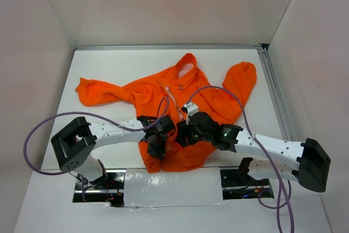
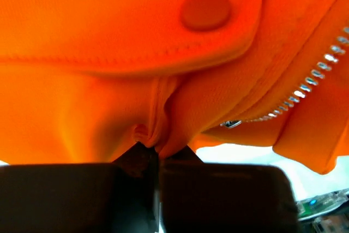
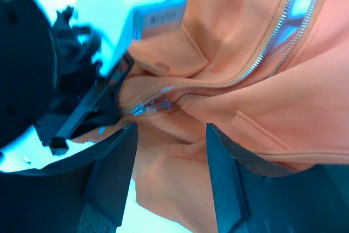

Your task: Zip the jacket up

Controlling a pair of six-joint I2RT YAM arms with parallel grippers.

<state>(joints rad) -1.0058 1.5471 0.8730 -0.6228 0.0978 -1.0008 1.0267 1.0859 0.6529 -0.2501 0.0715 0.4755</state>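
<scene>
The orange jacket (image 1: pixel 180 102) lies spread on the white table, collar at the far side, hem near the arms. My left gripper (image 1: pixel 156 147) is shut on a fold of the jacket's left front near the hem; in the left wrist view the pinched fabric (image 2: pixel 158 129) bunches between the jaws, below a flap pocket with a snap (image 2: pixel 205 9). My right gripper (image 1: pixel 184 136) is open over the hem by the zipper. In the right wrist view the silver zipper (image 3: pixel 256 58) runs up and right, and its slider (image 3: pixel 158 103) sits at the bottom end just beyond my open fingertips (image 3: pixel 131 135).
The left arm's wrist (image 3: pixel 82 53) is close beside my right gripper. The left sleeve (image 1: pixel 101 92) stretches left and the right sleeve (image 1: pixel 240 83) lies folded at the right. The table's near edge (image 1: pixel 174 186) is just below the hem.
</scene>
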